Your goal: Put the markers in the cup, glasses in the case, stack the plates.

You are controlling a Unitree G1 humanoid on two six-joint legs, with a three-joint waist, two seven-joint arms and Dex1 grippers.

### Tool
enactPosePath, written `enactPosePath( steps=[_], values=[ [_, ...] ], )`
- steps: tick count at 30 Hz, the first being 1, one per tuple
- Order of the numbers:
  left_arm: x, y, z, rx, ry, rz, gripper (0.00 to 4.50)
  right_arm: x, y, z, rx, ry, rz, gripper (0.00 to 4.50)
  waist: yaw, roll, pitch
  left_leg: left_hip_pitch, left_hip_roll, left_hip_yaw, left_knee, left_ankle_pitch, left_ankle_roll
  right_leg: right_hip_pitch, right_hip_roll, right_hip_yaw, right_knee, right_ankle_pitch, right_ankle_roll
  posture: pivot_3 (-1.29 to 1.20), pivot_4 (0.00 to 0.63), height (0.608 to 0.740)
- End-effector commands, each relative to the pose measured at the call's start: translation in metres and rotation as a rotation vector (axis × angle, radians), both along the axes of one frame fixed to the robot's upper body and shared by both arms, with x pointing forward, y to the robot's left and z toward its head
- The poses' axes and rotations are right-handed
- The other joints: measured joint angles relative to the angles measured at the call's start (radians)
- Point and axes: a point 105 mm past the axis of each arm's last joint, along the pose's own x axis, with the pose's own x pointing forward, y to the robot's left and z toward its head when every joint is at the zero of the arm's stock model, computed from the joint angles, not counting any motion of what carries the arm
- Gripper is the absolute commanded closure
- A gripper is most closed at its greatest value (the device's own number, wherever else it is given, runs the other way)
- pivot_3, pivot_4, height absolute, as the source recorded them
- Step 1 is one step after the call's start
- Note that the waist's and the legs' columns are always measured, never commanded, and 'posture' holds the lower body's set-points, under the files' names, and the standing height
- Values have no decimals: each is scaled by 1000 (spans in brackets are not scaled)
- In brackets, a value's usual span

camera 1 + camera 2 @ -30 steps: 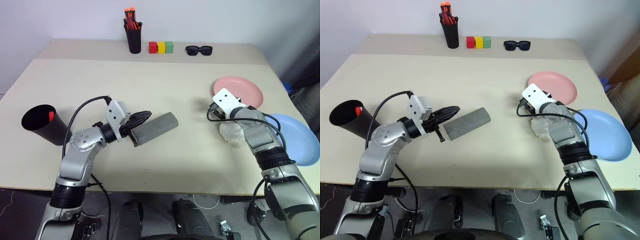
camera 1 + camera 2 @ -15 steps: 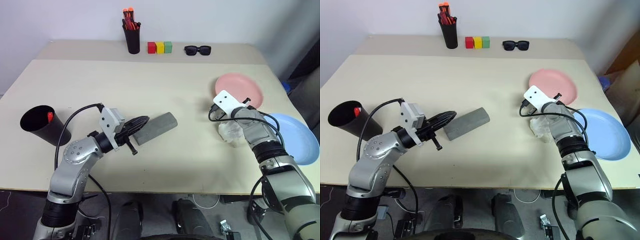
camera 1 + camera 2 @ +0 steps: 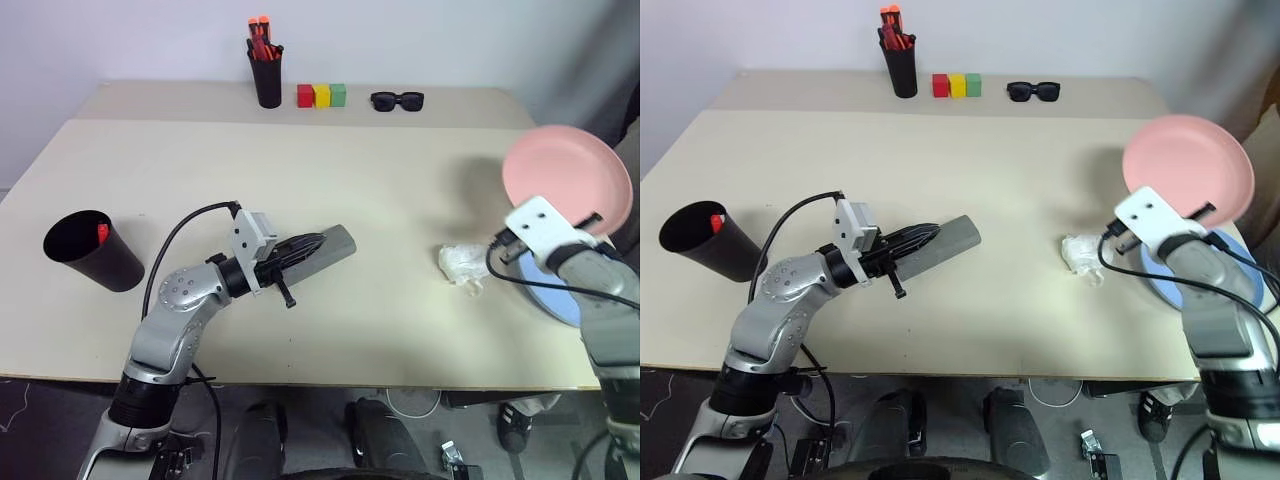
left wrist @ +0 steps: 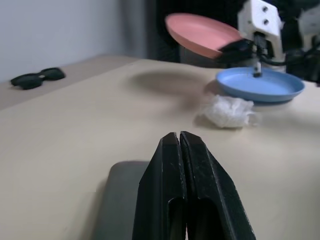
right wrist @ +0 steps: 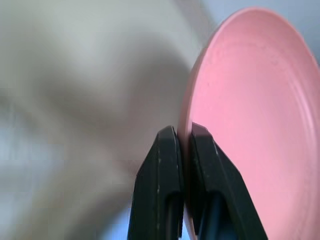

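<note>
The salmon pink plate point(image 3: 566, 178) hangs tilted in the air at the table's right, with my right gripper point(image 5: 184, 131) shut on its near rim. Below it the light blue plate point(image 4: 260, 86) lies flat on the table, partly hidden by my right arm. In the middle of the table lies the closed grey case point(image 3: 335, 244). My left gripper point(image 4: 178, 136) is shut and empty, its fingers lying over the case's near end. The black cup point(image 3: 85, 250) stands at the left with a red marker point(image 3: 102, 232) inside. The glasses are in view at the back edge.
A crumpled clear wad point(image 3: 462, 264) lies just left of the blue plate. Along the back edge stand a narrow black holder with orange-red markers point(image 3: 265, 75), three coloured blocks point(image 3: 321, 95) and black sunglasses point(image 3: 397, 100).
My right gripper shut on the pink plate's rim, lifted it off the table and drew it back and to the right, over the blue plate. My left gripper slid slightly right along the case.
</note>
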Motion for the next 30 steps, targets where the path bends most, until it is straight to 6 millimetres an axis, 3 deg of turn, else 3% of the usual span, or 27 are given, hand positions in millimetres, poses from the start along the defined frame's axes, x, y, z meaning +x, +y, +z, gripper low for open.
enactPosePath(
  steps=[1, 6, 9, 15, 17, 21, 24, 30],
  values=[
    [-2, -10, 7, -29, -36, -56, 4500, -18, -8, 17, 16, -37, -29, 4432, 0, 1, -1, 0, 0, 0, 0, 0, 0, 0, 0, 0, 0, 0, 0, 0, 150, 725],
    [0, -17, 8, -27, -44, -87, 4500, -30, -16, 1, 68, 38, -57, 4432, 0, 1, -1, 1, 0, 0, 1, 0, 0, 1, 0, 0, 0, 0, 0, 0, 150, 725],
    [1, -16, 12, -26, -48, -85, 4500, -35, -19, -4, 79, 74, -66, 3443, 3, 1, -1, 1, 0, 0, 1, 0, 0, 1, 0, 0, 0, 0, 0, 0, 150, 725],
    [2, -14, 13, -23, -47, -56, 4500, -30, -10, 5, 68, 40, -17, 470, 4, 1, -1, 1, 0, -1, 1, 0, 0, 1, 0, 0, 0, 0, 0, 0, 150, 725],
    [5, -11, 15, -25, -51, -27, 4500, -26, -5, 12, 101, 7, 9, 470, 3, 1, -1, 1, 0, -1, 1, 0, 0, 1, 0, 0, 0, 0, 0, 0, 150, 725],
    [8, -6, 15, -20, -53, 10, 4500, -22, 28, 15, 249, 6, 166, 470, 3, 1, -1, 1, 0, -1, 0, 0, 0, 1, 1, 0, 0, 0, 0, 0, 150, 725],
    [6, -3, 13, -16, -52, 19, 4500, -21, 54, -2, 326, 71, 259, 470, 4, 1, -1, 1, 0, -1, 0, 0, 0, 1, 1, 0, 0, 0, 0, 0, 150, 725],
    [4, -2, 10, -10, -46, 30, 4500, -13, 72, -31, 353, 135, 276, 470, 6, 1, -1, 1, 0, -1, 1, 0, 0, 1, 0, 0, 0, 0, 0, 0, 150, 725]
  ],
)
